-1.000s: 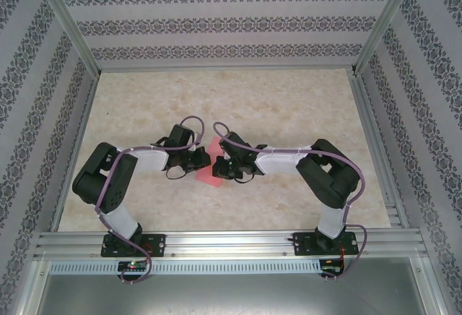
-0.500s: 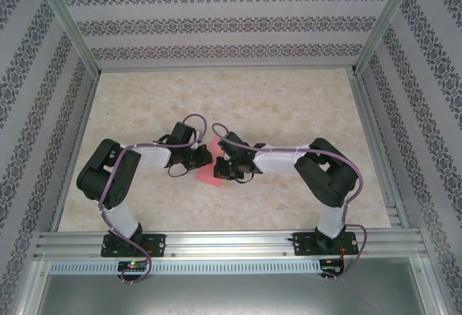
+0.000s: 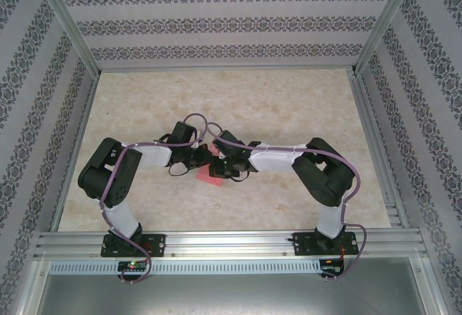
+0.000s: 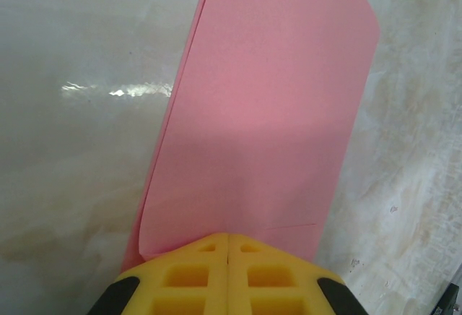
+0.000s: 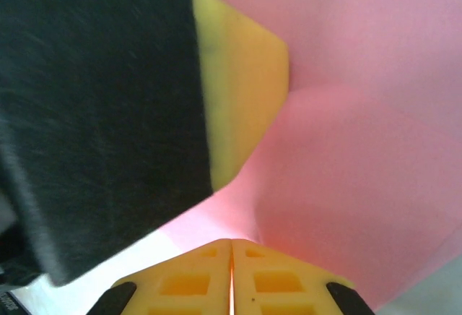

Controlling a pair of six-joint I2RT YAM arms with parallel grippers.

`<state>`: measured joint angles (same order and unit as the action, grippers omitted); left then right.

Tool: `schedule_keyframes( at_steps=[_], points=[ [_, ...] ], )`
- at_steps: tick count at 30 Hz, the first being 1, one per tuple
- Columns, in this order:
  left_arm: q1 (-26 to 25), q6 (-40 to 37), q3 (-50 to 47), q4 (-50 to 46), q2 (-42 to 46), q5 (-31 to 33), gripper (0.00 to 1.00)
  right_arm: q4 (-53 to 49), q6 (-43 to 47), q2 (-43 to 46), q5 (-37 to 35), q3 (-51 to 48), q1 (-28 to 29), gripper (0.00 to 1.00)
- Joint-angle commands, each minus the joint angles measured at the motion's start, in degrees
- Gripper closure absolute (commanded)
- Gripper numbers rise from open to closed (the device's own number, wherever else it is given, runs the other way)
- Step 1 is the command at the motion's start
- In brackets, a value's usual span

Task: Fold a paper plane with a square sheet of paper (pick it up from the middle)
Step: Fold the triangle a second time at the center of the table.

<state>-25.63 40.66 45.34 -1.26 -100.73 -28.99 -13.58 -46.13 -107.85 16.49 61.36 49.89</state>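
The square sheet of paper (image 3: 209,178) is salmon pink and sits at the table's middle, lying under both grippers. In the left wrist view the sheet (image 4: 267,105) lies doubled over, two layers showing along its left edge. My left gripper (image 4: 228,237) is shut on its near end. My right gripper (image 5: 232,243) is shut on a puckered part of the sheet (image 5: 361,149), and the left gripper's yellow fingertip (image 5: 242,84) presses the paper just ahead. From above, the left gripper (image 3: 206,157) and right gripper (image 3: 219,165) almost touch. The paper plane is out of view.
The pale marbled tabletop (image 3: 289,105) stretches behind and to both sides of the arms. Patterned walls and aluminium frame posts (image 3: 68,26) enclose it, and a metal rail (image 3: 231,243) runs along the near edge.
The two grippers have closed in on each other, the right one shifting left. Less of the pink sheet shows between and below them.
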Motion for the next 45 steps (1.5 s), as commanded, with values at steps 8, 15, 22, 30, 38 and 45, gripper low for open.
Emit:
schedule_keyframes(
  at_steps=[8, 15, 22, 30, 38, 45],
  points=[
    [-0.6, -1.3, -0.2, -2.1, -0.2, -0.2, 0.92, -0.7, 1.2, 7.2, -4.4, -1.4, -1.9, 0.82],
    [-0.6, 0.3, -1.0, 0.2, 5.2, -4.2, 0.83, -1.7, 1.7, 9.1, -5.4, -3.2, -7.1, 0.71],
    [-0.7, 0.4, -2.8, -0.3, 8.2, -3.8, 0.8, -2.6, 4.2, 5.8, -1.5, -0.6, -9.1, 0.66],
    [-0.7, 0.4, -3.3, 0.4, 7.1, -4.0, 0.82, -0.1, 5.8, 4.0, 4.2, -1.0, -9.0, 0.67],
    [-0.7, 0.5, -2.8, 0.8, 5.5, -4.4, 0.84, -0.1, 6.1, 3.0, 4.4, -0.5, -9.1, 0.83],
    [-0.8, 0.5, -2.2, 1.3, 4.3, -5.4, 0.83, -1.7, 6.3, 2.5, 2.2, -0.5, -9.2, 0.91]
  ],
)
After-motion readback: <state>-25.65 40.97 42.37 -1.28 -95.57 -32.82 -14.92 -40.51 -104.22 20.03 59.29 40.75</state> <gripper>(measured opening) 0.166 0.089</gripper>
